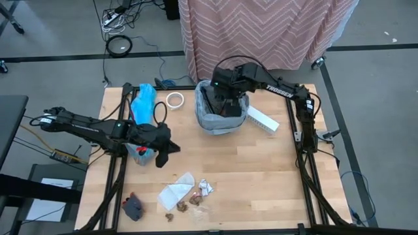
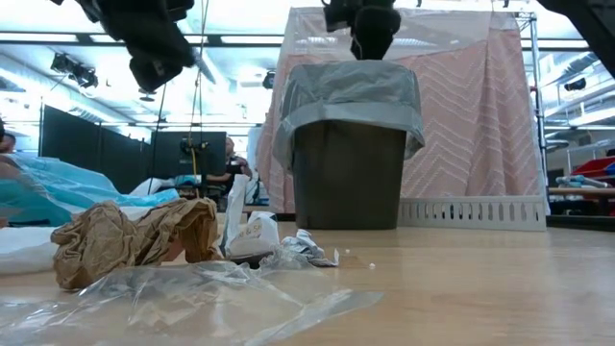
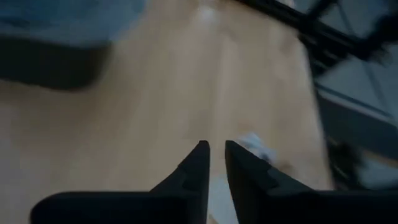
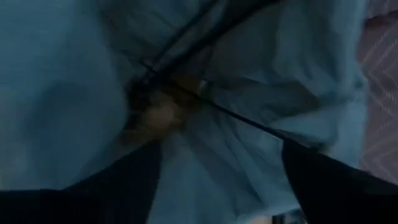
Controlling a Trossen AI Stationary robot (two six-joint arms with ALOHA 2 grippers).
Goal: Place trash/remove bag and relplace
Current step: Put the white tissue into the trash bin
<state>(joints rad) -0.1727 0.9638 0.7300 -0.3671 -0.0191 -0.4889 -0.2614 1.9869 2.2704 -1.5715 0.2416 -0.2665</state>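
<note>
The bin (image 2: 348, 173) stands at the table's far middle, lined with the light grey bag (image 1: 215, 124), whose rim folds over the bin's edge (image 2: 346, 96). My right gripper (image 1: 225, 98) hangs open over the bin's mouth (image 4: 217, 186). Below it, inside the bag, lie a brown wad (image 4: 158, 115) and thin dark sticks (image 4: 249, 121). My left gripper (image 1: 168, 151) hovers above bare table left of centre, its fingers (image 3: 216, 149) a narrow gap apart and holding nothing. Loose trash lies near the near edge: white paper (image 1: 176, 192), a wrapper (image 1: 206, 188) and brown wads (image 1: 183, 207). The turquoise bag (image 1: 142, 101) lies at far left.
A white tape ring (image 1: 174, 99) lies left of the bin and a long white box (image 1: 261, 119) right of it. A dark grey lump (image 1: 134, 207) sits at the near left corner. Clear plastic film (image 2: 192, 298) lies at the near edge. A pink patterned cloth (image 1: 268, 32) hangs beyond the far edge.
</note>
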